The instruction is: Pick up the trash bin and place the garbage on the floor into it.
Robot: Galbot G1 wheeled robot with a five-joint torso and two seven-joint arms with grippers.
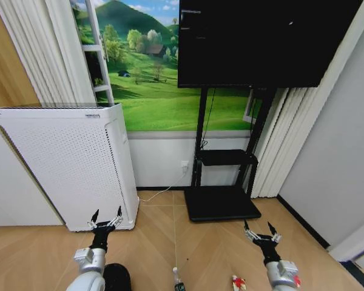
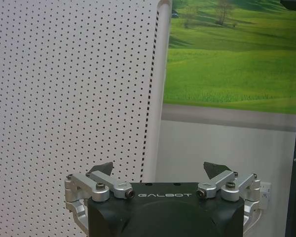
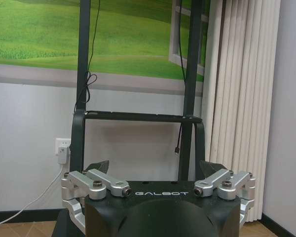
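At the bottom edge of the head view, part of the black trash bin (image 1: pixel 117 277) shows beside my left arm. On the parquet floor (image 1: pixel 209 248) lie a clear bottle (image 1: pixel 178 280) with a white cap and a red-and-white wrapper (image 1: pixel 238 282), both cut off by the bottom edge. My left gripper (image 1: pixel 107 217) (image 2: pixel 160 170) is held up in front of a white cabinet, open and holding nothing. My right gripper (image 1: pixel 260 230) (image 3: pixel 155 168) hovers above the floor near the wrapper, open too, pointing toward a black stand.
A white perforated cabinet (image 1: pixel 67 163) stands at the left against the wall. A black TV stand (image 1: pixel 221 203) with a flat base carries a large screen (image 1: pixel 261 42). A white cable (image 1: pixel 164 193) runs across the floor to a wall outlet. Curtains (image 1: pixel 285 145) hang at the right.
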